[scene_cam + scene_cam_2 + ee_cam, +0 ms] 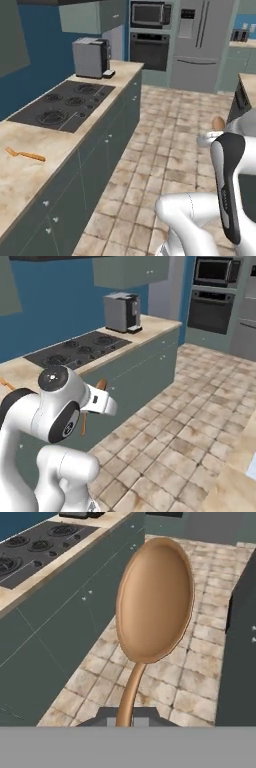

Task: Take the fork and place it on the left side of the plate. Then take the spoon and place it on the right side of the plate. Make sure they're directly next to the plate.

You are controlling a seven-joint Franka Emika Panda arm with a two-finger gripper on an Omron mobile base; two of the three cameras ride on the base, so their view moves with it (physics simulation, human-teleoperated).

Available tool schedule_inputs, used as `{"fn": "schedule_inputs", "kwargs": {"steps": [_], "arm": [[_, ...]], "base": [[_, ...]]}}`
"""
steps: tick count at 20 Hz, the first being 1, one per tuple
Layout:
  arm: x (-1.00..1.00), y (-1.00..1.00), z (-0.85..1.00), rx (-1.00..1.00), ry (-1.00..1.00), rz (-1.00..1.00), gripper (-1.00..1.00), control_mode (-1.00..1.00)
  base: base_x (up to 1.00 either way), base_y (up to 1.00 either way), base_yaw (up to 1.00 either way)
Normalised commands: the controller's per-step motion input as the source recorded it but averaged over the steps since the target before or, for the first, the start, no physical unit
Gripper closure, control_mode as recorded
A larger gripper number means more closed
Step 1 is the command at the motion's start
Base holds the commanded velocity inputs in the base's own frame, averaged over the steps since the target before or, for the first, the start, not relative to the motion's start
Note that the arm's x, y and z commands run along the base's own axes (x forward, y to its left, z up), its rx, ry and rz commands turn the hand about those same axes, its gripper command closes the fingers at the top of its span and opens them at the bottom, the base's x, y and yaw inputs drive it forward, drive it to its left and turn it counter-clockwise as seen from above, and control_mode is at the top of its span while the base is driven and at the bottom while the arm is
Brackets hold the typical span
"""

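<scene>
Worktop (pixel 30 165) carries the fork (pixel 25 154) near its front edge, seen best from the left base. Pincer (pixel 128 719) is pinching the spoon (pixel 154 602) by its thin handle, bowl out over the floor. So slim a hold could let it swivel or drop while travelling.

You're parked in a home kitchen, no doubt about it. There's a beige stone counter (pixel 30 165) over teal-grey base cabinets (pixel 100 165), with a black four-burner cooktop (pixel 62 102) set into it and a grey coffee machine (pixel 91 57) at the far end. Past that you get a built-in oven (pixel 149 51) with a microwave (pixel 150 14) stacked above, a tall steel fridge (pixel 202 42), blue walls and a tan tiled floor (pixel 165 145).
</scene>
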Motion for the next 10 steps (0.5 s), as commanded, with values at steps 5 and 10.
{"fn": "schedule_inputs", "kwargs": {"steps": [5, 10], "arm": [[0.0, 0.0, 0.0, 0.0, 0.0, 0.0, 1.0, 1.0], [0.0, 0.0, 0.0, 0.0, 0.0, 0.0, 1.0, 1.0]], "base": [[-0.92, 0.0, -0.26], [-0.99, 0.0, -0.25]]}}
